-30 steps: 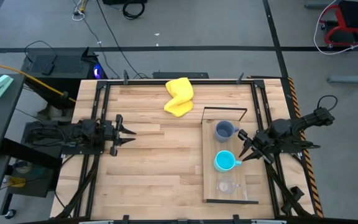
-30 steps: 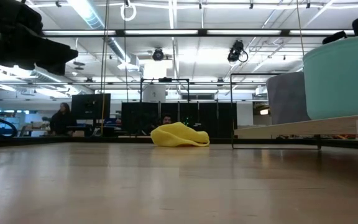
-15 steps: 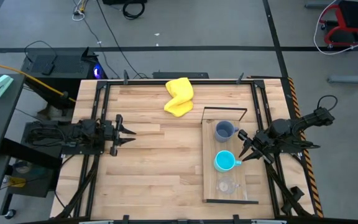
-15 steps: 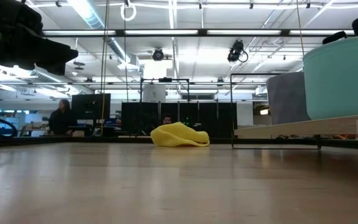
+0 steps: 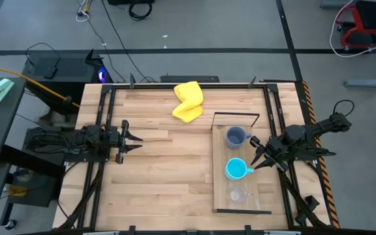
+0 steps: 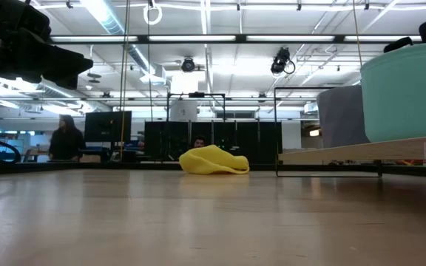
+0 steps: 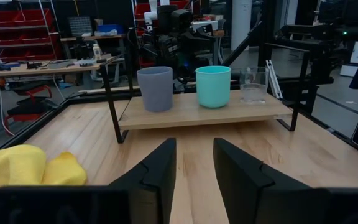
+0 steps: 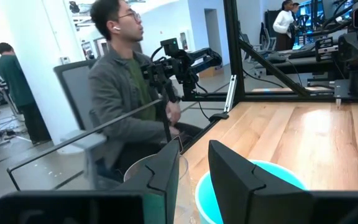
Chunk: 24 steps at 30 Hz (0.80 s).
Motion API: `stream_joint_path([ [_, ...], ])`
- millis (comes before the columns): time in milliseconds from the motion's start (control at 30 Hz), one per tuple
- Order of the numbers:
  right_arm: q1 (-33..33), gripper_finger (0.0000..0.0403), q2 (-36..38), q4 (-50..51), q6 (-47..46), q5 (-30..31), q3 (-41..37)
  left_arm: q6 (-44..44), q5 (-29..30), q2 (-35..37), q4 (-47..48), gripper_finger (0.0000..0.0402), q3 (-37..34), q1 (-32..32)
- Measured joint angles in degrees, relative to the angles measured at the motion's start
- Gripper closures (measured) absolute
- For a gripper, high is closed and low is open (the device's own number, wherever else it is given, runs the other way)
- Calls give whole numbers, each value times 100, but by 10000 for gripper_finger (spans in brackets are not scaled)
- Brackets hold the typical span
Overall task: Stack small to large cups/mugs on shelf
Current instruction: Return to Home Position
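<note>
Three vessels stand in a row on the pale wooden shelf [image 5: 220, 163] at the table's right: a grey-blue mug [image 5: 236, 137] farthest, a bright cyan mug [image 5: 237, 169] in the middle, and a clear cup [image 5: 237, 194] nearest. They also show in the left wrist view: the grey-blue mug [image 7: 155, 88], the cyan mug [image 7: 213, 86], the clear cup [image 7: 253, 85]. My right gripper [image 5: 256, 153] is open at the shelf's right rim, just above and beside the cyan mug [image 8: 278, 186], and touches nothing. My left gripper [image 5: 134, 139] is open and empty at the table's left.
A crumpled yellow cloth [image 5: 188, 101] lies on the tabletop near the far edge, left of the shelf. A thin black frame [image 5: 235, 114] stands up at the shelf's far end. A seated person [image 8: 123, 106] shows beyond the table in the right wrist view.
</note>
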<state>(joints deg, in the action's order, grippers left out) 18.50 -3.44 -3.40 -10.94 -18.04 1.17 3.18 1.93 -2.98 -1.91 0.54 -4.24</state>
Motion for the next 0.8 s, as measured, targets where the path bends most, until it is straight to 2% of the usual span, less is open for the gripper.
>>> stream_joint_path([
  [800, 0, 308, 0, -2, 0, -2, 0, -2, -3, 0, -4, 288, 0, -1],
])
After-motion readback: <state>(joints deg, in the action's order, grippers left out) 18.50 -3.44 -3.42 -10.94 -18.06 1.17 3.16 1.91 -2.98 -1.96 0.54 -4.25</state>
